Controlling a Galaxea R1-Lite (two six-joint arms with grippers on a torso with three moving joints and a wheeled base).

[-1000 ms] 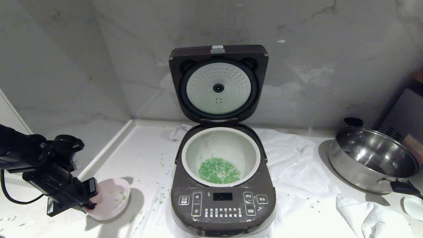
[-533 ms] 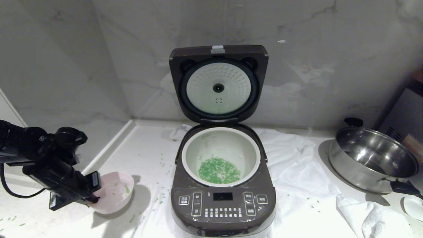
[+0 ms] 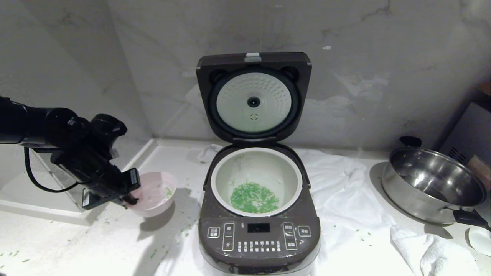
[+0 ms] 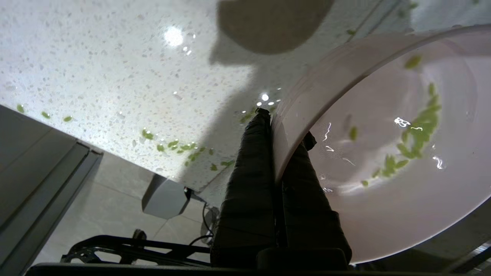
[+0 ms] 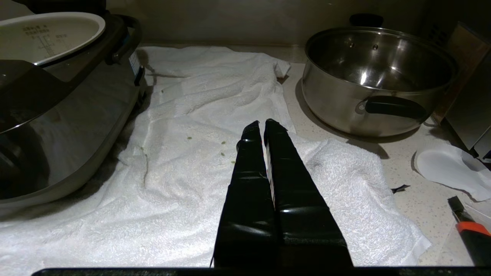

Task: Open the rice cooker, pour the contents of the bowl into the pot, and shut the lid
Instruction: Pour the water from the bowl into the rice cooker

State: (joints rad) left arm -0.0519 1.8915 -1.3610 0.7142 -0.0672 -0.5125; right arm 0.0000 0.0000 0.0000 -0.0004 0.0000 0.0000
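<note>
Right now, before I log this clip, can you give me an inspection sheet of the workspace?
Surface: pale speckled counter, green bits scattered.
Job's things: rice cooker, lid up; green bits in pot; pink bowl almost empty.
Clutter: steel pan, white towels.
End effectors: left end effector shut on the bowl rim, holding it off the counter; right end effector shut, empty, over the towel.
Cables: black cable at left arm.
Surroundings: marble wall.

Right gripper held closed over a white towel

The fingers are pressed together. The rice cooker with its pot is seen on one side, a steel pan on the other; a few green bits are scattered on the towel.
</note>
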